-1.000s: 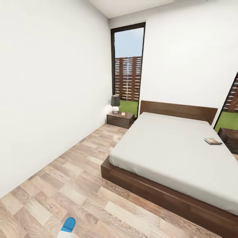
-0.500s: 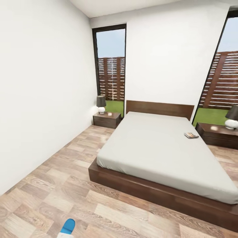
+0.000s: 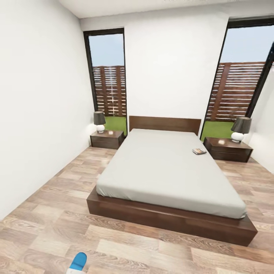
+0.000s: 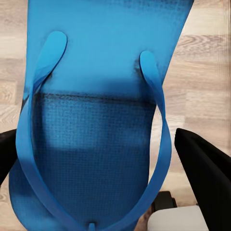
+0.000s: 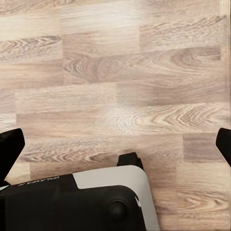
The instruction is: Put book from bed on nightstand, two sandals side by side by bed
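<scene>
The bed point(image 3: 167, 171), dark-brown with a light-grey mattress, stands across the room in the head view. The book point(image 3: 199, 151) lies on the mattress near its far right edge. A nightstand point(image 3: 107, 139) stands left of the headboard, and the other nightstand point(image 3: 227, 149) is on the right, close to the book. One blue sandal point(image 3: 78, 262) shows at the view's lower edge, above the floor. In the left wrist view that sandal point(image 4: 96, 96) sits strap-side up between the black fingers, with my left gripper point(image 4: 98, 144) shut on it. My right gripper point(image 5: 118, 139) is open over bare floor.
A lamp point(image 3: 99, 121) stands on the left nightstand and another lamp point(image 3: 240, 128) on the right one. Tall windows point(image 3: 108, 80) flank the bed. A white wall point(image 3: 34, 114) runs along the left, with wood-plank floor point(image 3: 64, 190) between it and the bed.
The head camera has swung to the right, so the bed now sits mid-picture and the right nightstand and second window have come into view. The held sandal keeps its place in the picture.
</scene>
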Controlling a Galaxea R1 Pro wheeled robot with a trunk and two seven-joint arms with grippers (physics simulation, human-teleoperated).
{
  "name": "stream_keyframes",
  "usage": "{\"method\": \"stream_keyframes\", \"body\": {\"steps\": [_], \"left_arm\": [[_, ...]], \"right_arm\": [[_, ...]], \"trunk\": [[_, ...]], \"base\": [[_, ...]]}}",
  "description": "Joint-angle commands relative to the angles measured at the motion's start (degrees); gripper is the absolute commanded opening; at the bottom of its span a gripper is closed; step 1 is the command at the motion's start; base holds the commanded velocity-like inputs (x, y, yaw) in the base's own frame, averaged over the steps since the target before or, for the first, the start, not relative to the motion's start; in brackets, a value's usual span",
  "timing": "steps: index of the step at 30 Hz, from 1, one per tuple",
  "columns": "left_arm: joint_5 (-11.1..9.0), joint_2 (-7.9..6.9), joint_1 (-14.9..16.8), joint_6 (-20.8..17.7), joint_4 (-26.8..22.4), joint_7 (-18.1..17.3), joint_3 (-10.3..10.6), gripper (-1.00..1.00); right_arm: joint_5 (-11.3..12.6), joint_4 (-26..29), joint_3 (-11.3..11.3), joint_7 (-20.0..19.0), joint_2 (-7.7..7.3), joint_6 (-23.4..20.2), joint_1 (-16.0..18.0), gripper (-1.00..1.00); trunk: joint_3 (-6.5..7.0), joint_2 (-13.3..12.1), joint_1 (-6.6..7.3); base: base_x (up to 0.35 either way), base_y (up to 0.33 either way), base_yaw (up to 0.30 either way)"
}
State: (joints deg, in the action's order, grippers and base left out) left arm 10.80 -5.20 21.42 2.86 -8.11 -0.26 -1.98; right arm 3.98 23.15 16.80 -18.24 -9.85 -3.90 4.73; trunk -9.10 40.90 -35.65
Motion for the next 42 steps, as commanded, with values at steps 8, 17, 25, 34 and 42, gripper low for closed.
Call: {"method": "stream_keyframes", "body": {"steps": [8,17,25,34,42], "left_arm": [[0.54,0.01,0.03,0.21,0.03,-0.09,-0.22,-1.00],[0.54,0.04,-0.26,0.21,0.03,-0.09,-0.15,-1.00],[0.54,0.08,-0.40,0.21,0.03,-0.09,-0.13,-1.00],[0.54,0.03,-0.45,0.21,0.03,-0.09,-0.13,-1.00],[0.46,0.06,-0.42,0.21,-0.05,-0.10,-0.13,-1.00]], "right_arm": [[0.41,0.05,0.37,-0.39,-0.03,-0.41,0.09,1.00],[0.41,-0.06,0.39,-0.39,-0.12,-0.41,0.09,1.00],[0.44,-0.44,0.42,-0.42,-0.53,-0.41,0.07,1.00],[0.50,-0.64,0.43,-0.46,-0.77,-0.41,0.05,1.00],[0.48,-0.71,0.43,-0.48,-0.90,-0.41,0.08,1.00]], "trunk": [[1.35,-3.15,1.75],[2.97,-6.76,3.73],[4.41,-9.97,5.48],[4.59,-10.37,5.70],[4.59,-10.37,5.70]], "base": [[0.000,0.000,-0.295],[0.000,0.000,-0.295],[0.000,0.000,-0.295],[0.000,0.000,-0.295],[0.000,0.000,-0.295]]}}
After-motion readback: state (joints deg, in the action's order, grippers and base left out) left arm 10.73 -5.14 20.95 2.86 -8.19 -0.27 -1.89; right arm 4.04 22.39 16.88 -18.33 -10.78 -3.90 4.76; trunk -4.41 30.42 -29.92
